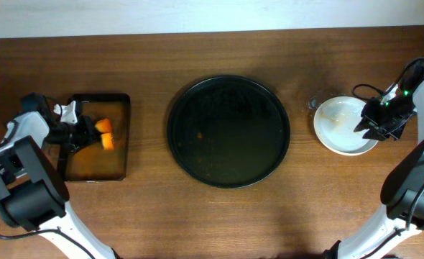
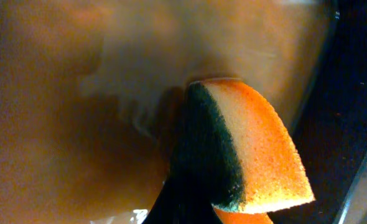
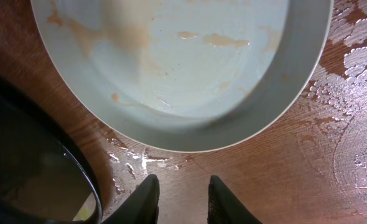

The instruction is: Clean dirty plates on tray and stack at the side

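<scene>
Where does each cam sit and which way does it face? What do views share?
Overhead: above the table, facing straight down on black tray, rectangular tray, plate; left arm and right arm show.
Left wrist: on left arm, close down on the sponge pinched by the left gripper over brown liquid.
Right wrist: down past the right gripper's open fingertips at the plate, wet table.
Shared: overhead and right wrist both show the plate and black tray.

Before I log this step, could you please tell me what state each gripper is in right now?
Left gripper: closed on the orange sponge.
Right gripper: open, holding nothing.
</scene>
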Motion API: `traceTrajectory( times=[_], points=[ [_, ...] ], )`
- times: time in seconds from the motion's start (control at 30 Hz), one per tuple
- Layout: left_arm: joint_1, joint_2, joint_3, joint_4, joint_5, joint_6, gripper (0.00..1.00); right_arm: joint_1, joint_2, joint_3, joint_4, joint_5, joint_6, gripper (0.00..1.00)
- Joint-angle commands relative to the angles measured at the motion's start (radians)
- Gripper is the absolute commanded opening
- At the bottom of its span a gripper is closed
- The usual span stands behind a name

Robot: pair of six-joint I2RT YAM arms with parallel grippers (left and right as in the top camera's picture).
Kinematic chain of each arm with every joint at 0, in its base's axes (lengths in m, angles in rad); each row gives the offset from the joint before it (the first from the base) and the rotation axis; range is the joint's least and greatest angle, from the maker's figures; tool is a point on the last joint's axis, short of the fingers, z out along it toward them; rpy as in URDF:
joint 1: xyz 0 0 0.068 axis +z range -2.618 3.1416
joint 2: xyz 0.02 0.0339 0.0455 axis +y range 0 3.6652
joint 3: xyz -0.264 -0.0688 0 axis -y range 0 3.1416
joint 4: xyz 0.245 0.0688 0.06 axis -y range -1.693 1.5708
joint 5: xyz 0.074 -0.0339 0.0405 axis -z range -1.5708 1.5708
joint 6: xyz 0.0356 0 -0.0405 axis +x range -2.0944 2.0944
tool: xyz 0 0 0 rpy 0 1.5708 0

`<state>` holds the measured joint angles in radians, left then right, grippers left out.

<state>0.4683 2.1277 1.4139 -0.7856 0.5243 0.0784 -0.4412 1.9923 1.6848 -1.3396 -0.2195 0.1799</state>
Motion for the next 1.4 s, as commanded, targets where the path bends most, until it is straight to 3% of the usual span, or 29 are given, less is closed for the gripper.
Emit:
traceTrajectory(
  times=[0.0,0.4,0.6,0.9,0.93,0.97,1.0,1.03,1.07,1.37],
  points=[
    [0.025,-0.044,-0.011,0.0,-0.185,-0.01,0.01,0.005,-0.019,0.017,-0.007,-0.009,-0.008,0.27],
    [-0.044,-0.324,-0.011,-0.046,-0.242,-0.039,0.0,0.004,-0.019,0.017,-0.011,-0.009,-0.008,0.27],
    [-0.146,-0.296,-0.049,-0.036,-0.496,-0.04,0.0,0.004,-0.019,0.017,-0.011,-0.009,-0.008,0.27],
    [-0.187,-0.177,-0.182,0.076,-0.602,-0.04,0.02,0.004,-0.019,0.017,-0.014,-0.01,-0.008,0.27],
    [-0.187,-0.16,-0.182,0.077,-0.6,-0.04,0.19,0.004,-0.019,0.017,-0.015,-0.01,-0.008,0.27],
    [-0.187,-0.148,-0.182,0.078,-0.6,-0.04,0.5,0.004,-0.019,0.017,-0.016,-0.01,-0.008,0.27],
    [-0.187,-0.147,-0.182,0.077,-0.599,-0.041,0.75,0.004,-0.019,0.017,-0.016,-0.01,-0.008,0.27],
    [-0.187,-0.15,-0.179,0.071,-0.592,-0.041,0.86,0.004,-0.019,0.017,-0.016,-0.01,-0.008,0.27],
    [-0.187,-0.159,-0.168,0.058,-0.588,-0.046,0.92,0.004,-0.019,0.017,-0.016,-0.01,-0.008,0.27],
    [-0.231,-0.395,-0.102,0.012,-0.589,-0.067,0.94,0.004,-0.019,0.018,-0.018,-0.013,-0.034,0.29]
  ],
)
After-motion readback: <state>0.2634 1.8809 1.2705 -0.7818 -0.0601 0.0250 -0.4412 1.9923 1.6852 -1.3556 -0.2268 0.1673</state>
